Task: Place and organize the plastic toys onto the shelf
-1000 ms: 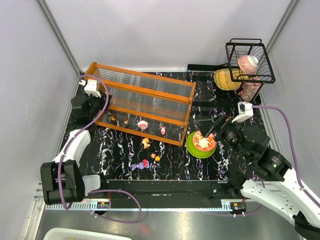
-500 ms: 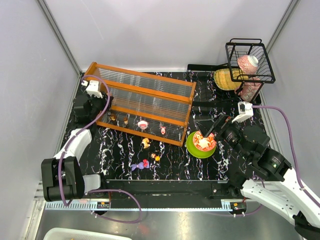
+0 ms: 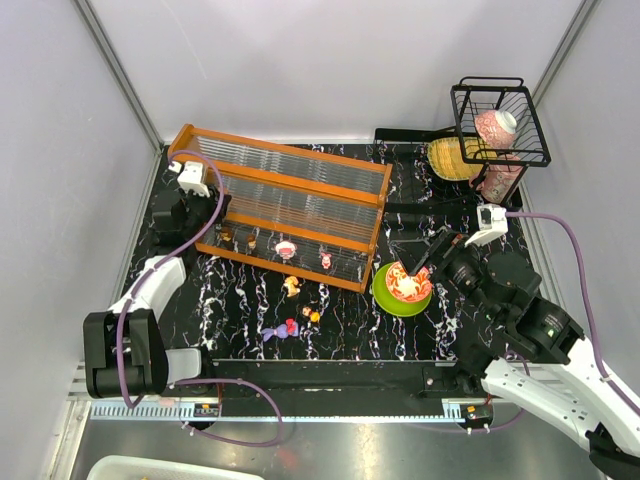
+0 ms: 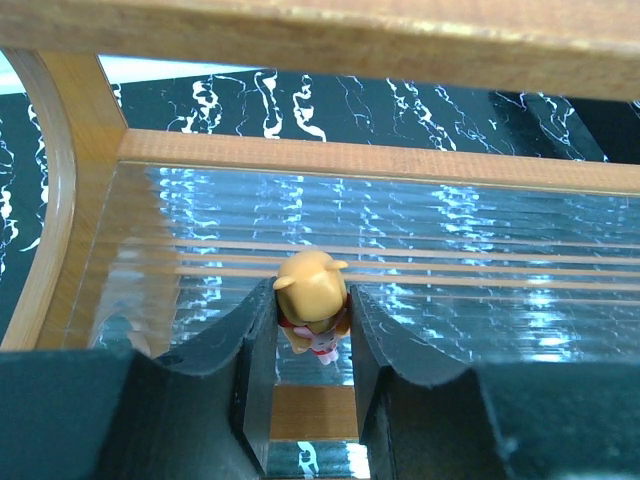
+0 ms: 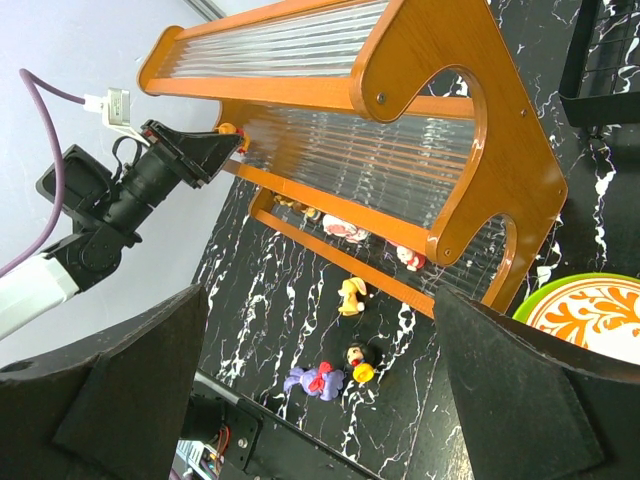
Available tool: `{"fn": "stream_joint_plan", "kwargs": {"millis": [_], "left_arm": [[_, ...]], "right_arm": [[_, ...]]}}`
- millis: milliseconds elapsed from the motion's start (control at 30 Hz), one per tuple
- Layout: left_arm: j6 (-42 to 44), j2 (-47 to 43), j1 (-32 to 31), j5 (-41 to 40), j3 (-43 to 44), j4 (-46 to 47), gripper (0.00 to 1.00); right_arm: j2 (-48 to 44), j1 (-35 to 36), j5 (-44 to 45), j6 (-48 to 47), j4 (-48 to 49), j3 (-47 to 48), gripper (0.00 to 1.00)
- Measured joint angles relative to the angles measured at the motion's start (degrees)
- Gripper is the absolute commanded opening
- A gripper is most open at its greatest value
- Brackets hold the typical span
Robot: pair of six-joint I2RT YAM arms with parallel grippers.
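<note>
Orange-headed figurine [image 4: 311, 285] is pinched between the fingers of the left gripper [image 4: 310, 300] and held just above a clear ribbed panel of the shelf [image 3: 290, 165], at its left end beside the curved end frame. Whether the toy is touching the panel cannot be told, nor which tier it is. Against the top view a second ago, the left gripper is lowered a little at that shelf end. The toy is thus judged as brought into place, with release as the next step.

Four toys are already lined along the lower tier [image 3: 286, 248]. Three are left on the table in front: a yellow one [image 3: 291, 286], a small dark one [image 3: 311, 314] and a purple one [image 3: 280, 329]; none is seen moved.

The right gripper [image 3: 437, 252] is kept with its fingers spread wide, empty, next to the green plate [image 3: 378, 287], position unchanged. The task is judged roughly halfway done.
</note>
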Motion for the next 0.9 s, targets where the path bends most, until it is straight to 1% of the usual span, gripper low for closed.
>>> {"fn": "stream_joint_plan", "kwargs": {"millis": [200,233,367,733,833,900], "left_arm": [[0.4,0.4,0.0,-0.3,0.0,-0.4,0.08],[0.5,0.4,0.0,-0.3,0.0,-0.4,0.11],[0.7,0.4,0.0,-0.4,0.0,-0.4,0.18],[0.9,0.4,0.0,-0.9,0.0,-0.4,0.22],[0.9,0.4,0.0,-0.9,0.0,-0.4,0.27],[1.1,0.5,0.0,-0.9,0.1,-0.5,0.32]], "right_arm": [[-0.4,0.0,0.0,0.0,0.0,-0.3,1.0],[-0.5,0.0,0.0,0.0,0.0,-0.3,1.0],[-0.7,0.0,0.0,0.0,0.0,-0.4,1.0],[-1.2,0.0,0.0,0.0,-0.5,-0.7,1.0],[-1.2,0.0,0.0,0.0,-0.6,-0.7,1.0],[-1.2,0.0,0.0,0.0,-0.7,-0.7,1.0]]}}
